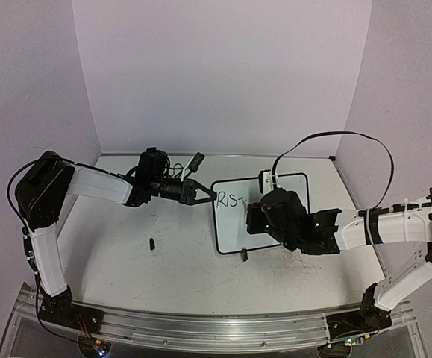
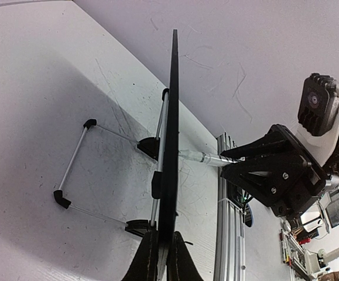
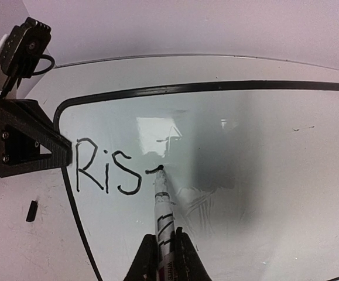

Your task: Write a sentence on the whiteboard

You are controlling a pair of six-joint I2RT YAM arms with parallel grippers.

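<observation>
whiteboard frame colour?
Black, a thin rim round the whiteboard. Shows best in the right wrist view.

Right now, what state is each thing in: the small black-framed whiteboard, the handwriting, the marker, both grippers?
Small black-framed whiteboard: propped on its wire stand.
Black handwritten sentence: unfinished, "Ris" plus a short stroke.
White-barrelled marker: uncapped, tip on the board.
Left gripper: shut on the whiteboard's edge.
Right gripper: shut on the marker.

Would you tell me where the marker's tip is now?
In the right wrist view, the white marker's black tip rests on the black-framed whiteboard's left half, just right of the handwritten black "Ris".
</observation>
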